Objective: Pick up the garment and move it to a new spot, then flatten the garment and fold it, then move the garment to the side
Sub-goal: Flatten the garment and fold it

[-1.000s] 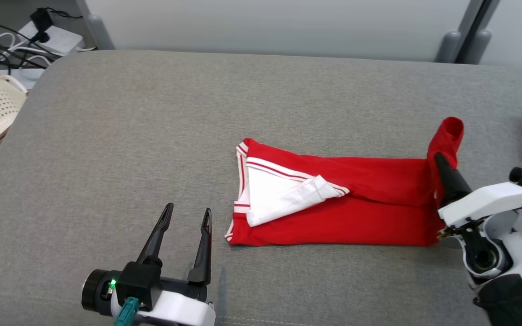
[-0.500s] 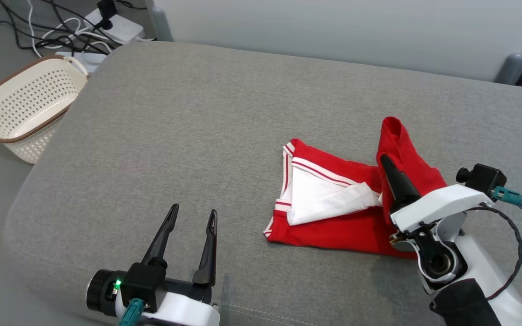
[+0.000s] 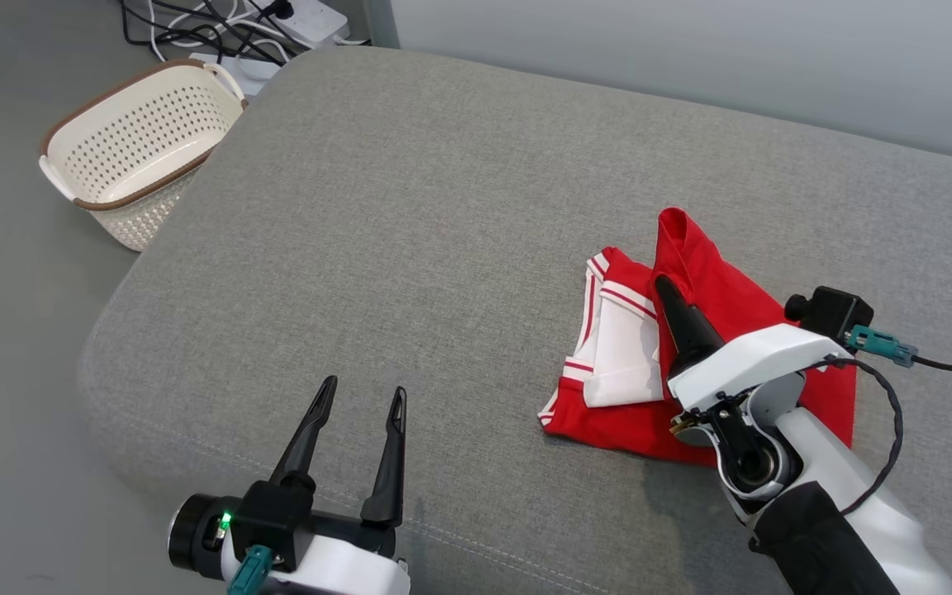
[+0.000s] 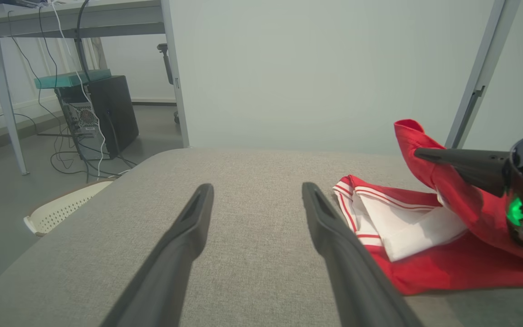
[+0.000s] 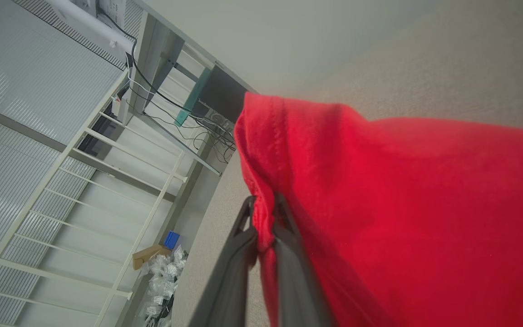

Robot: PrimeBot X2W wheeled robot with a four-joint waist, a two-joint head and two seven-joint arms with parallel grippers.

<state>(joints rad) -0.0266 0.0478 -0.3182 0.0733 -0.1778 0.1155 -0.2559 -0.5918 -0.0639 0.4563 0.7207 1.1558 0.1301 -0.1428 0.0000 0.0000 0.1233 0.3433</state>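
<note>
Grey cushion [image 3: 410,207], garment [image 3: 740,297] partly behind right hand [image 3: 663,283]

The right gripper [image 3: 663,283] pinches a red fold of the garment [image 3: 728,293] and holds it up. The left gripper [image 3: 363,390] is wide open over the grey cushion [image 3: 443,207]. A basket [image 3: 141,219] sits on the floor.

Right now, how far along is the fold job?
Done: garment lies folded lengthwise on the grey cushion. Under way: right hand shut on its red end, raised over the rest, mid-fold. Left hand open, empty. Remaining: lay the fold down, move garment aside.
</note>
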